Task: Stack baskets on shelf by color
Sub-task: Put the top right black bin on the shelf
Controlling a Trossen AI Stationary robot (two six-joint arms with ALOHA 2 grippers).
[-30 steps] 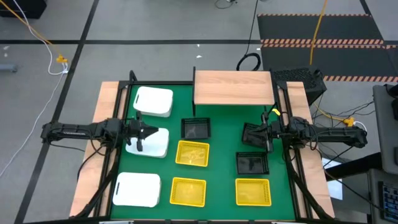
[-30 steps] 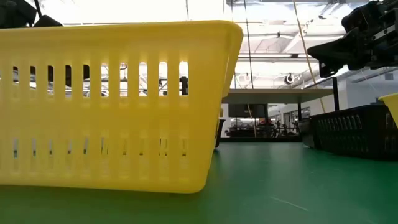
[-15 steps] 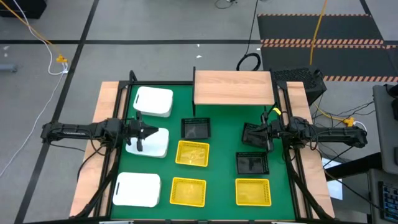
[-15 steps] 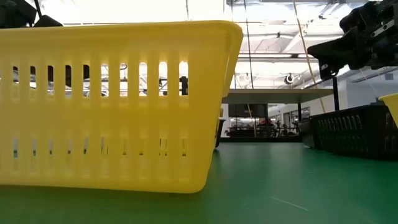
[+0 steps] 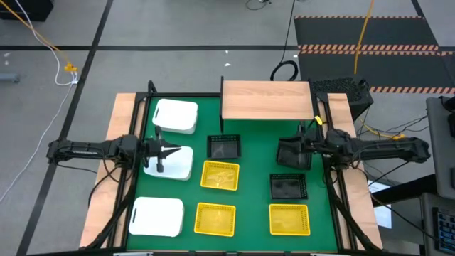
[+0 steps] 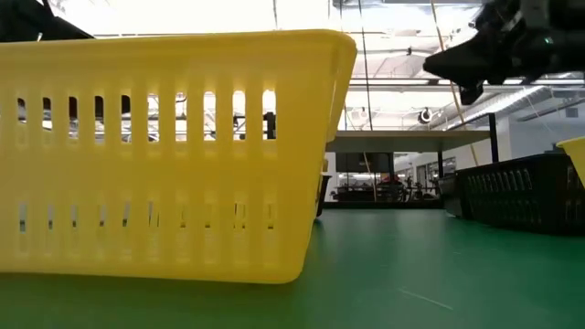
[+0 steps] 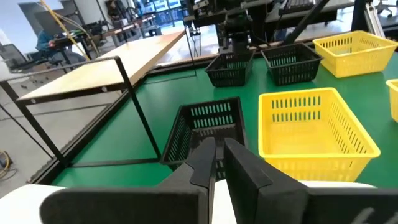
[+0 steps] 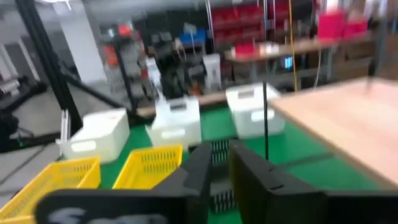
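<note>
Three white baskets (image 5: 175,116), (image 5: 170,162), (image 5: 156,216) lie along the table's left side. Three yellow ones (image 5: 220,175), (image 5: 215,219), (image 5: 289,219) and three black ones (image 5: 224,146), (image 5: 288,186) rest on the green mat. My right gripper (image 5: 306,147) is slightly open above the third black basket (image 5: 290,153), near the shelf (image 5: 266,99). That wooden shelf stands bare at the far edge. My left gripper (image 5: 176,151) is shut over the middle white basket's far edge. My left gripper (image 7: 216,155) is shut in the air above the middle white basket (image 7: 348,193), with nothing between its fingers. The basket rests on the mat. My right gripper (image 8: 221,163) has nothing between its two fingers above the black basket, coming level from the table's right. The basket rests on the mat (image 6: 457,64).
A yellow basket (image 6: 164,155) fills most of the low view, with a black one (image 6: 521,192) at its right. Green mat lies bare between the shelf's thin black legs (image 7: 140,118) and the basket rows. Wooden strips edge the table left and right.
My right gripper has risen and moved a little toward the far edge and the shelf, with nothing in it; the black basket has stayed on the mat. My left gripper has stayed in place but turned a little.
</note>
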